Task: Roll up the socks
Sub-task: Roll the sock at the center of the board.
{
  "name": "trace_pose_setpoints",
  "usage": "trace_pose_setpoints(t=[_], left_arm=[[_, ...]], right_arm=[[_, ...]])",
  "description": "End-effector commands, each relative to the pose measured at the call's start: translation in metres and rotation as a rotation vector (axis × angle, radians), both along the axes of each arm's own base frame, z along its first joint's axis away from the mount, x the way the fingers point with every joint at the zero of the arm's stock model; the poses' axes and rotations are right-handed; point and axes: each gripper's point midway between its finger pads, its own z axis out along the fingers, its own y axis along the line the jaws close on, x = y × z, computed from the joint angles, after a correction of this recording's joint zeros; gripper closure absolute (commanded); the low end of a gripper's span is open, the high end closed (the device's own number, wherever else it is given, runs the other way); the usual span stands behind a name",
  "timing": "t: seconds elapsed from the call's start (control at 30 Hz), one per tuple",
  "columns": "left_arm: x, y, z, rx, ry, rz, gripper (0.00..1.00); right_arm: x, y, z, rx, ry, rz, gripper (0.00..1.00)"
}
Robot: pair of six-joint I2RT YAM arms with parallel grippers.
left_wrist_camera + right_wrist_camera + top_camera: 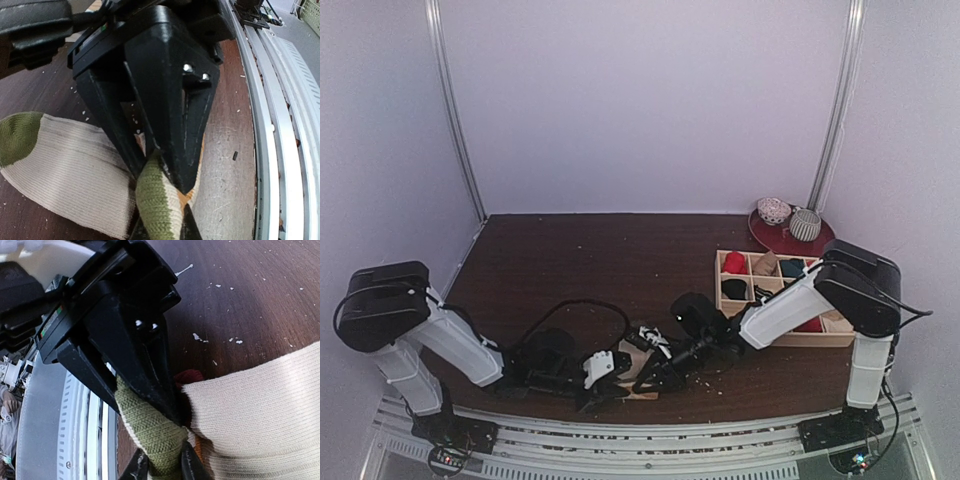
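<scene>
The long tan sock [636, 376] lies at the table's near edge between both grippers. Its toe and heel look olive green in the wrist views, with an orange stripe. My left gripper [172, 186] is shut on one green end of the sock [156, 200]; the ribbed tan length [70, 172] runs off to the left with another green patch [17, 136]. My right gripper [172, 422] is shut on a green part of the sock [150, 432], with the tan body [260, 410] to the right. A dark piece with white marks [656, 340] may be the black sock; I cannot tell.
A wooden divided box [775, 262] with red, teal and dark rolled bundles stands at the right. Behind it a red plate [770, 237] holds two patterned balls. A metal rail [280, 150] runs along the near table edge, close beside both grippers.
</scene>
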Motion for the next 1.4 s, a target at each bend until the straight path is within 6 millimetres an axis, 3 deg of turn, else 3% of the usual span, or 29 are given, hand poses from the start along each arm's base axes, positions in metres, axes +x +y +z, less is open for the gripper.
trace_pose_setpoints(t=[0.0, 0.13, 0.27, 0.33, 0.4, 0.5, 0.6, 0.7, 0.83, 0.93, 1.03, 1.17, 1.27, 1.37], left_arm=[[0.002, -0.007, -0.006, 0.014, 0.106, 0.051, 1.0], [-0.007, -0.001, -0.023, 0.091, 0.24, 0.069, 1.0], [-0.018, 0.002, -0.028, 0.117, 0.371, 0.073, 1.0], [-0.018, 0.008, -0.033, 0.138, 0.447, 0.098, 1.0], [-0.018, 0.014, -0.04, 0.15, 0.521, 0.122, 1.0], [-0.019, 0.018, -0.047, 0.157, 0.593, 0.137, 1.0], [-0.022, 0.017, -0.053, 0.173, 0.63, 0.127, 1.0], [-0.024, 0.015, -0.056, 0.177, 0.647, 0.114, 1.0], [-0.026, 0.016, -0.055, 0.17, 0.659, 0.104, 1.0], [-0.028, 0.016, -0.052, 0.159, 0.674, 0.09, 1.0], [-0.029, 0.016, -0.05, 0.152, 0.678, 0.075, 1.0], [-0.024, 0.014, -0.043, 0.141, 0.629, 0.065, 1.0], [-0.009, 0.011, -0.028, 0.119, 0.517, 0.086, 0.82], [0.019, 0.006, 0.001, 0.071, 0.333, 0.141, 0.76]], right_arm=[[-0.03, -0.061, -0.072, -0.354, 0.112, -0.045, 0.77], [-0.003, -0.058, -0.045, -0.317, -0.044, -0.146, 0.69], [0.026, -0.058, 0.003, -0.215, -0.375, -0.262, 0.63], [0.027, -0.062, 0.024, -0.19, -0.657, -0.281, 0.6], [0.013, -0.06, 0.042, -0.136, -0.907, -0.259, 0.52], [0.005, -0.055, 0.055, -0.091, -1.066, -0.268, 0.46], [-0.005, -0.042, 0.042, -0.13, -1.142, -0.184, 0.39], [-0.006, -0.032, 0.024, -0.223, -1.21, -0.116, 0.38], [-0.003, -0.026, 0.018, -0.248, -1.246, -0.118, 0.4], [-0.006, -0.026, 0.005, -0.275, -1.226, -0.074, 0.47], [-0.006, -0.026, -0.009, -0.327, -1.173, -0.051, 0.64], [-0.005, -0.033, -0.022, -0.344, -1.056, -0.081, 0.76], [-0.009, -0.037, -0.026, -0.315, -0.911, -0.109, 0.79], [-0.016, -0.035, -0.029, -0.281, -0.747, -0.104, 0.8]])
